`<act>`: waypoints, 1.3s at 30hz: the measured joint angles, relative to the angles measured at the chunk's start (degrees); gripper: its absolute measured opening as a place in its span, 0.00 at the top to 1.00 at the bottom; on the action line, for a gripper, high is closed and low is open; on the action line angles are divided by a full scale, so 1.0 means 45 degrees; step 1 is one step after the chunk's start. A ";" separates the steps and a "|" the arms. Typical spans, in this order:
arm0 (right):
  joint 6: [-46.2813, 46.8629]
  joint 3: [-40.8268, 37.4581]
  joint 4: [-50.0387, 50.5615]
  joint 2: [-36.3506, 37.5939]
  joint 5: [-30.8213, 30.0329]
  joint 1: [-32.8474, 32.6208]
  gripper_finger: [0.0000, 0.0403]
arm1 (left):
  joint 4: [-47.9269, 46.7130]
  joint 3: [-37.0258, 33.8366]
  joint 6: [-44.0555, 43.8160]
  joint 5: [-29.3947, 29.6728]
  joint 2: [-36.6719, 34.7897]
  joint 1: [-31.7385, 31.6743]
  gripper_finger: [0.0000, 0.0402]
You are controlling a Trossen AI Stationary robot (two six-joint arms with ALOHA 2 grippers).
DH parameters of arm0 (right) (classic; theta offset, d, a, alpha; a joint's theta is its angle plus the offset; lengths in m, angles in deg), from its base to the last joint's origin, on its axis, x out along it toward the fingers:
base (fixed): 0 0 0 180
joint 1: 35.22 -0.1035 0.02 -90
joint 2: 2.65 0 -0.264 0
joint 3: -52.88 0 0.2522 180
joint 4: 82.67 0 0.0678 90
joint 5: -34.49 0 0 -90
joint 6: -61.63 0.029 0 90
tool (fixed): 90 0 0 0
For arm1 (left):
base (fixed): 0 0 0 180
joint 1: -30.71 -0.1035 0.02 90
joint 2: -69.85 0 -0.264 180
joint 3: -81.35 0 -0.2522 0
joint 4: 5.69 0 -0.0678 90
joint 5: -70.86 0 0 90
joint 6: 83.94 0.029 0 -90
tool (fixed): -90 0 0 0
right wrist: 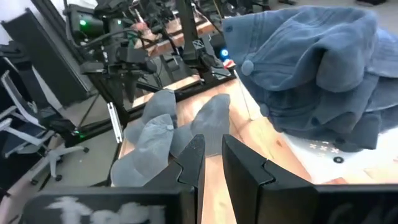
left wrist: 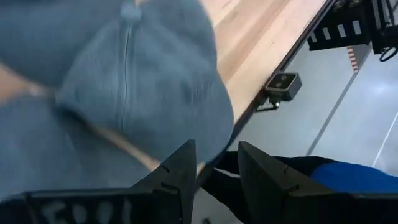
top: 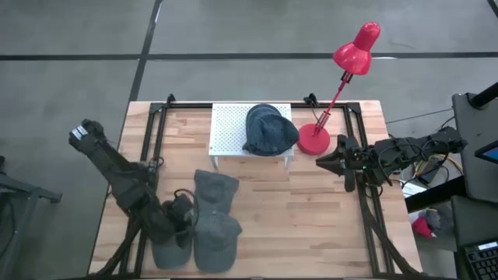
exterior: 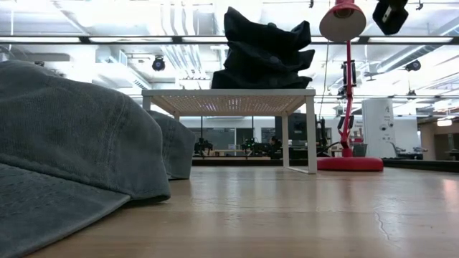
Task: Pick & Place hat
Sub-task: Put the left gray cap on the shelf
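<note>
Evidently soft and light, the hat (top: 215, 242) lies at the worktop's (top: 303, 210) near edge beside the left claw (top: 184, 220), narrowly parted and empty; pinch the stiffer brim.

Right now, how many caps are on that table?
I can make out 4, though the pile may hide more: a dark pile of caps on the white stand, and three grey caps near the table's front left.

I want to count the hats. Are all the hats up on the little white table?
No, only a pile of dark hats sits on the little white table; other grey hats lie on the wooden tabletop.
</note>
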 joint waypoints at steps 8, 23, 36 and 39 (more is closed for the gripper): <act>0.0557 -0.1182 -0.0950 0.0449 0.0037 0.0000 0.87 | -0.0027 0.0019 -0.3783 0.0001 0.0273 0.1907 0.71; 0.0952 -0.1335 -0.1466 0.0424 0.0016 0.0005 0.87 | -0.2740 -0.0015 -0.8126 0.0010 0.0482 0.3044 0.71; 0.0943 -0.1335 -0.1500 0.0419 0.0011 0.0000 0.87 | -0.1929 -0.0010 -0.5568 0.0759 0.0535 0.3044 0.71; 0.0941 -0.1335 -0.1519 0.0419 0.0010 0.0000 0.87 | -0.1636 -0.0010 -0.5551 0.0759 0.0530 0.3044 0.71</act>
